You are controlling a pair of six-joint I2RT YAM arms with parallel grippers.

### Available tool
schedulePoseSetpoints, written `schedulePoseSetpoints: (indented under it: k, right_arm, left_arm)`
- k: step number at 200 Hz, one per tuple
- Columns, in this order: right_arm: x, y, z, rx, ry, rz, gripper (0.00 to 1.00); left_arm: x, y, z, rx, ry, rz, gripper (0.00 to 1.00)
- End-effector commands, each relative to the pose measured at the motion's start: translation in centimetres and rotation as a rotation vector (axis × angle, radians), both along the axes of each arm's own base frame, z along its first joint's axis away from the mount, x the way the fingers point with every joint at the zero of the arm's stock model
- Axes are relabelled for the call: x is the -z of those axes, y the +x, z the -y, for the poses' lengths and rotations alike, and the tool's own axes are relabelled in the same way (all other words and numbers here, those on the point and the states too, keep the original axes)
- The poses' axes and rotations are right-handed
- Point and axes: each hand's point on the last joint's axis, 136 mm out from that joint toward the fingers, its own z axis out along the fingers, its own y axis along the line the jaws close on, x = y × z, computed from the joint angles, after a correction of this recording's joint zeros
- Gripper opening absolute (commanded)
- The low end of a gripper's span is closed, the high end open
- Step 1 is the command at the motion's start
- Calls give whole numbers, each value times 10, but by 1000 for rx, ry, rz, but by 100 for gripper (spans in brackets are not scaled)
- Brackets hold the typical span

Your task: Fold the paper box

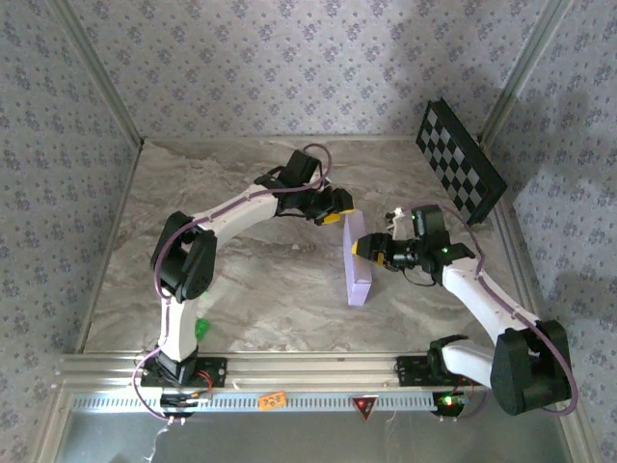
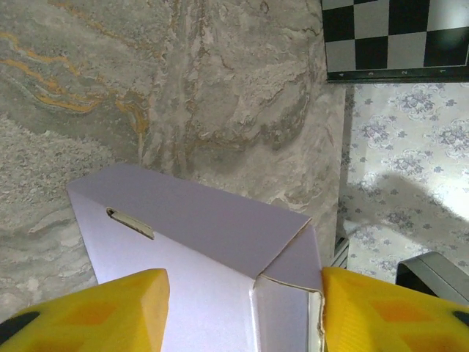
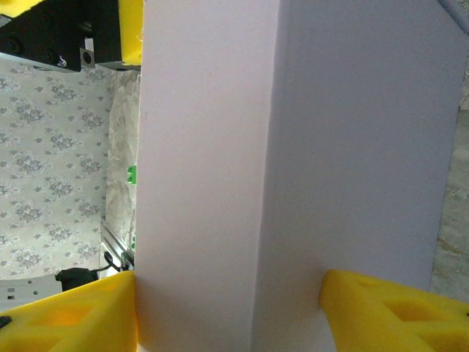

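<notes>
- We find the box (image 1: 358,265) standing on a thin edge on the table (image 1: 241,280), well apart from the checkered panel (image 1: 461,162), down and left of it in the overhead view
- The right gripper (image 1: 364,247) lies between panel and box, its yellow pads (image 3: 73,312) pressed against either side of the box (a clamp)
- The left gripper (image 1: 337,212) straddles the box end closer to the panel, with its fingers wide apart and one touching a corner; we cannot tell whether it grips

Overhead view looks down from behind; 2 wrist views, close up, share the paper box (image 2: 205,242)
</notes>
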Motion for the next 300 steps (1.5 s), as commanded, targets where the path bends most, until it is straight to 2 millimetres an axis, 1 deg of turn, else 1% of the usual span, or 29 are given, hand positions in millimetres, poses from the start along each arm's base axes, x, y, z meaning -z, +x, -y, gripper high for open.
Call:
schedulePoseSetpoints:
  k: [1, 19, 38, 59, 84, 98, 111, 131, 134, 153, 169, 181, 193, 201, 210, 223, 237, 246, 252, 280, 289, 300]
  right_arm:
    - [58, -28, 20, 45, -159, -211, 65]
    - [57, -28, 19, 44, -158, -208, 65]
    - [51, -27, 18, 41, -154, -199, 65]
    - [33, -23, 17, 46, -152, -161, 67]
    - [3, -19, 15, 46, -134, -99, 69]
    - [-7, -22, 14, 45, -126, -82, 70]
    - [-13, -29, 14, 37, -117, -78, 70]
    - [-18, -39, 14, 29, -103, -68, 69]
    - [-16, -44, 14, 26, -107, -85, 69]
    - [-19, -56, 16, 26, -96, -85, 67]
    - [-21, -62, 18, 36, -87, -81, 67]
    - [-17, -65, 20, 48, -88, -87, 66]
    - [-9, -67, 23, 56, -102, -101, 63]
    - [-1, -68, 26, 70, -125, -116, 59]
    - [12, -70, 32, 84, -167, -140, 56]
    - [29, -75, 39, 99, -214, -177, 54]
    - [34, -76, 39, 91, -222, -192, 53]
    - [30, -75, 38, 81, -220, -182, 52]
    - [23, -73, 37, 69, -219, -164, 52]
    - [-15, -64, 34, 75, -186, -73, 53]
    - [-20, -63, 33, 84, -174, -62, 53]
    - [-17, -64, 33, 88, -169, -70, 53]
  left_arm:
    - [11, -6, -6, -4, 31, -28, 49]
    - [22, -9, -10, -12, 53, -44, 41]
    - [32, -12, -17, -23, 79, -55, 39]
    - [38, -14, -21, -30, 87, -66, 39]
    - [41, -15, -24, -37, 93, -68, 40]
    - [42, -15, -26, -41, 93, -71, 40]
    - [42, -14, -25, -42, 91, -72, 40]
    - [43, -14, -25, -42, 91, -74, 40]
    - [42, -14, -25, -40, 89, -73, 40]
    - [45, -15, -26, -39, 96, -76, 40]
    - [45, -15, -26, -40, 96, -76, 40]
    - [46, -15, -26, -39, 98, -79, 40]
    - [47, -15, -26, -40, 99, -79, 40]
    - [47, -15, -25, -39, 100, -79, 40]
    - [49, -15, -26, -40, 105, -81, 40]
    - [53, -15, -28, -45, 122, -80, 40]
    - [59, -15, -30, -46, 135, -86, 40]
    - [63, -16, -31, -47, 139, -96, 40]
    - [63, -17, -31, -46, 137, -100, 40]
    - [63, -17, -31, -49, 135, -99, 40]
    - [62, -17, -31, -50, 135, -98, 40]
    - [64, -17, -32, -49, 139, -97, 40]
